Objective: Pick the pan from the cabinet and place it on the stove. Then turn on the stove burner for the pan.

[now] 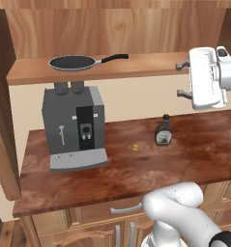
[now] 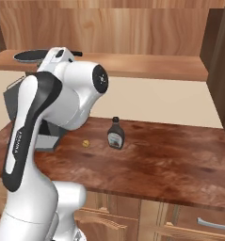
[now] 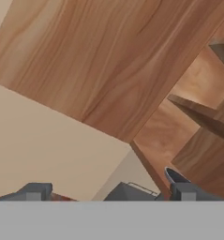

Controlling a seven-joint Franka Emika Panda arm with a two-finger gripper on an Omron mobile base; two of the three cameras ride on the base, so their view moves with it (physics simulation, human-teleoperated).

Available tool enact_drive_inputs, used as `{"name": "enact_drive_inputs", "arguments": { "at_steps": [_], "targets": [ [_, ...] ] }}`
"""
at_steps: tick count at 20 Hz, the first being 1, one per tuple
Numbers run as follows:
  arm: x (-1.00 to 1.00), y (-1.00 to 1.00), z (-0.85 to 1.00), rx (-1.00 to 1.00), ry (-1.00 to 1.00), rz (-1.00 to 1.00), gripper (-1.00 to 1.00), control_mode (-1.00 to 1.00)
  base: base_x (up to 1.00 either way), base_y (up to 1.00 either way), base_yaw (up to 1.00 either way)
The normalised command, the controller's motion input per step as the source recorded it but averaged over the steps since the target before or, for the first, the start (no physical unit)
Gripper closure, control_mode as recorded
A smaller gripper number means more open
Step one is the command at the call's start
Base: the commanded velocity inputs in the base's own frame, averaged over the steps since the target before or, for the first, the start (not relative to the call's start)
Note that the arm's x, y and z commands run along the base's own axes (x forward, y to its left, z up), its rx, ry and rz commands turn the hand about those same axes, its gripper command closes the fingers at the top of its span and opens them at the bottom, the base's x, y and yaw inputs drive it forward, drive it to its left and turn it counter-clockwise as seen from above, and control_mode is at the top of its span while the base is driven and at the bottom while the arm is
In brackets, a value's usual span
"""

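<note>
The pan (image 1: 72, 62) lies flat on the open cabinet's wooden shelf (image 1: 146, 66), its black handle (image 1: 114, 58) pointing right. In the right base view my arm hides only the pan's right edge and part of its handle. My gripper (image 1: 183, 79) hangs at shelf height, well to the right of the handle's end. It points left and is open, with nothing between its fingers. In the hand view the gripper (image 3: 108, 193) faces the cabinet wood, and a dark sliver of the pan (image 3: 173, 175) shows low on the right. The stove is out of view.
A grey coffee machine (image 1: 76, 128) stands on the brown counter (image 1: 136, 169) right under the pan. A dark bottle (image 1: 164, 131) and a small yellow bit (image 1: 135, 148) sit mid-counter. Open cabinet doors flank the shelf at the left (image 1: 1, 120) and right (image 2: 222, 70).
</note>
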Motion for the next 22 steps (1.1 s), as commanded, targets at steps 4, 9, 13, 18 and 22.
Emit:
{"name": "enact_drive_inputs", "arguments": {
  "at_steps": [4, 9, 13, 18, 22],
  "targets": [
    [0.28, -0.02, 0.0, -0.02, -0.08, -0.01, -1.0, -1.0, 0.0, 0.0, 0.0],
    [0.33, 0.0, 0.01, -0.01, -0.04, 0.0, -1.0, -1.0, 0.0, 0.0, 0.0],
    [0.34, 0.0, 0.0, 0.0, 0.0, 0.0, -1.0, -1.0, 0.0, 0.0, 0.0],
    [0.17, 0.0, 0.01, -0.01, -0.01, 0.0, -1.0, -1.0, 0.0, 0.0, 0.0],
    [0.3, 0.04, 0.01, -0.05, 0.0, -0.01, -1.0, -1.0, 0.0, 0.0, 0.0]
  ]
}}
